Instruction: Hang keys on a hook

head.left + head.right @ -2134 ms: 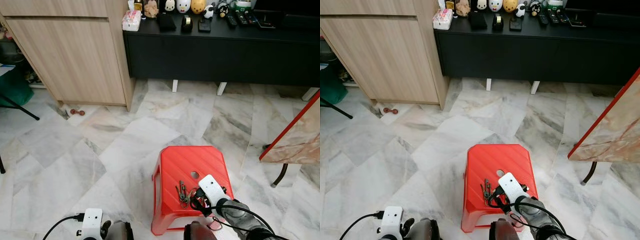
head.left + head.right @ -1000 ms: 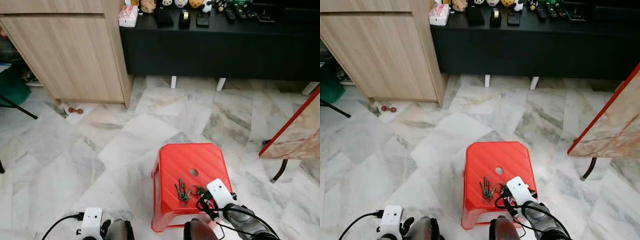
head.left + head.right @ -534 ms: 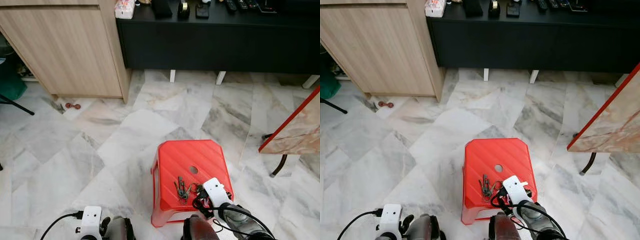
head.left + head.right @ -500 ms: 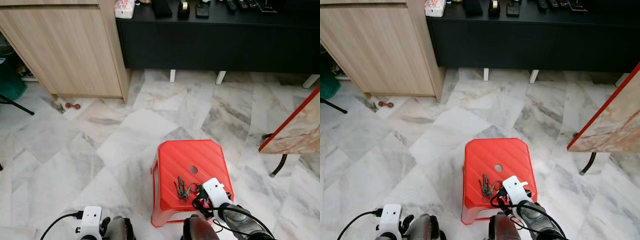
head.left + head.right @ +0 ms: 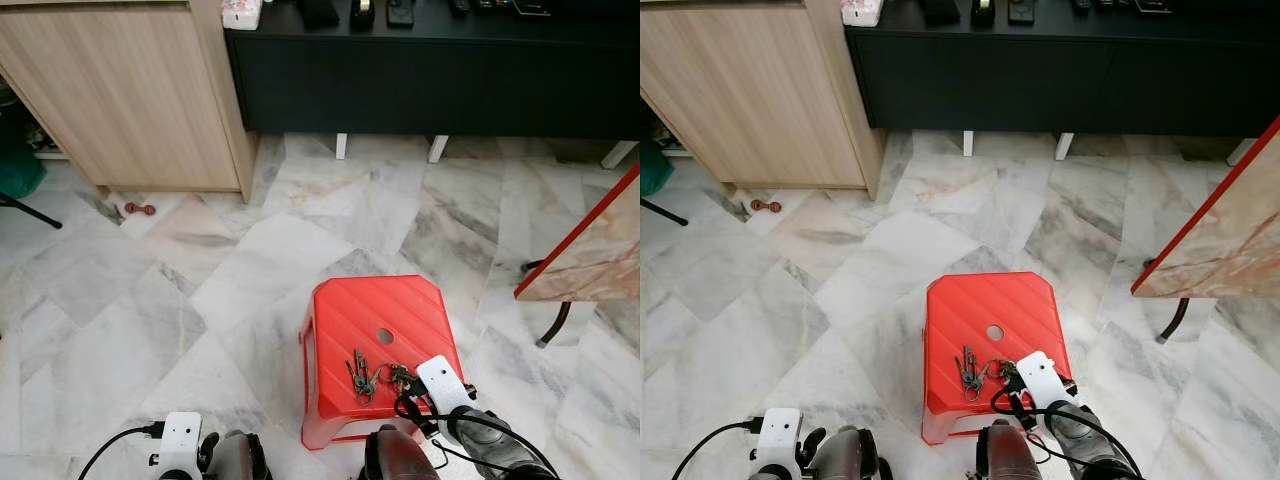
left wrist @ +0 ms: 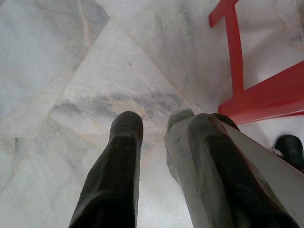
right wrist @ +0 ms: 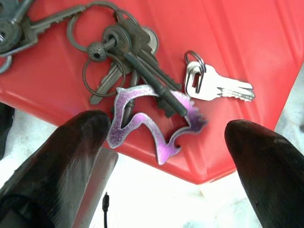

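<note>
Now the keys (image 7: pixel 137 90) lie at the near edge of the red stool (image 5: pixel 375 330), right claw (image 7: pixel 166 156) spread wide around them, gripping nothing. A shallow pinch could knock them off onto the marble floor (image 5: pixel 150 300). Left claw (image 6: pixel 149 142) hangs slightly parted. Beyond stand a wood cabinet (image 5: pixel 130 100) and black console (image 5: pixel 420 80)

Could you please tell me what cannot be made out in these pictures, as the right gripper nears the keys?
- Hook: none can be made out.
- Bunch of keys: its far end is cut off by the right wrist view's edge.
- Right gripper: in the eye views, its fingers are hidden behind its own white housing.
- Items on the black cabinet: cut off by the eye views' top edge.
</note>
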### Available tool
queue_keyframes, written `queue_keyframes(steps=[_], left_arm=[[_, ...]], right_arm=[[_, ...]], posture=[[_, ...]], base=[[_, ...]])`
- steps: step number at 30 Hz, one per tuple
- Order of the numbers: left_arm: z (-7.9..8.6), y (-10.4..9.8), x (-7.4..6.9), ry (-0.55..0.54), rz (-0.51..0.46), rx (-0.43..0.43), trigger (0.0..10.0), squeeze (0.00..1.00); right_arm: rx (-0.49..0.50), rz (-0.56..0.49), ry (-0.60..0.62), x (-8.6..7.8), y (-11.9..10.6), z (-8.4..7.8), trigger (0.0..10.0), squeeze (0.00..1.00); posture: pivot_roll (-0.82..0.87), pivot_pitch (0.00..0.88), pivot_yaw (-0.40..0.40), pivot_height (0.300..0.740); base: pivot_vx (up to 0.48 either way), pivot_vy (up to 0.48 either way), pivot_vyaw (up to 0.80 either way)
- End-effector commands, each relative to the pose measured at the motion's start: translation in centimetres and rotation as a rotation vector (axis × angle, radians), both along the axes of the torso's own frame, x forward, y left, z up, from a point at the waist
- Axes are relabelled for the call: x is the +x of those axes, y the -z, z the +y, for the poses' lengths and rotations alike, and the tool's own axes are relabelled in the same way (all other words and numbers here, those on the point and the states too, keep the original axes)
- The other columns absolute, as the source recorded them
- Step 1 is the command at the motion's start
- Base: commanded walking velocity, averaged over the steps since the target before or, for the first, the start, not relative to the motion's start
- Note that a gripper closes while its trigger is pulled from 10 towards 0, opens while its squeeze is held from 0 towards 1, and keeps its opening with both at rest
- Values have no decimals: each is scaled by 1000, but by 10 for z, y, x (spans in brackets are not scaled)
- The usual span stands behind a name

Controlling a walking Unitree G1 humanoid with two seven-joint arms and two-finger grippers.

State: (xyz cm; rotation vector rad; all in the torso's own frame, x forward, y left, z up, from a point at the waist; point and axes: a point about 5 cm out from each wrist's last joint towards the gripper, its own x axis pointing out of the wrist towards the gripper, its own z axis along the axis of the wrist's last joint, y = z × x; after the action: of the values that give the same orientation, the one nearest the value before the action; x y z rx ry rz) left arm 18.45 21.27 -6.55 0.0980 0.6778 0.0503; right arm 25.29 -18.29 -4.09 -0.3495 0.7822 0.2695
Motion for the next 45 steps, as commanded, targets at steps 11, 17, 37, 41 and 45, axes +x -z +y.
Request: queue_keyframes(steps=[11,17,37,41,45], left_arm=[[-11,39,-81,15,315,-30,10000,0],[-10,38,-80,15,313,-30,10000,0],[-11,38,-74,13,305,-31,10000,0],[-12,37,-72,15,304,-34,10000,0],[-12,37,-73,15,304,-34,10000,0]], right_arm=[[6,82,25,-20,15,0,2902,0],[8,70,10,-18,14,5,0,0],[47,-40,-38,4,-2,17,10000,0],[54,-32,-55,4,-2,21,10000,0],[55,-23,-63,3,-1,21,10000,0]], posture=[[29,305,-70,652],[30,303,-67,652],[26,283,-70,652],[27,280,-71,652],[29,275,-73,652]], base=[[0,0,0],[0,0,0],[0,0,0],[0,0,0],[0,0,0]])
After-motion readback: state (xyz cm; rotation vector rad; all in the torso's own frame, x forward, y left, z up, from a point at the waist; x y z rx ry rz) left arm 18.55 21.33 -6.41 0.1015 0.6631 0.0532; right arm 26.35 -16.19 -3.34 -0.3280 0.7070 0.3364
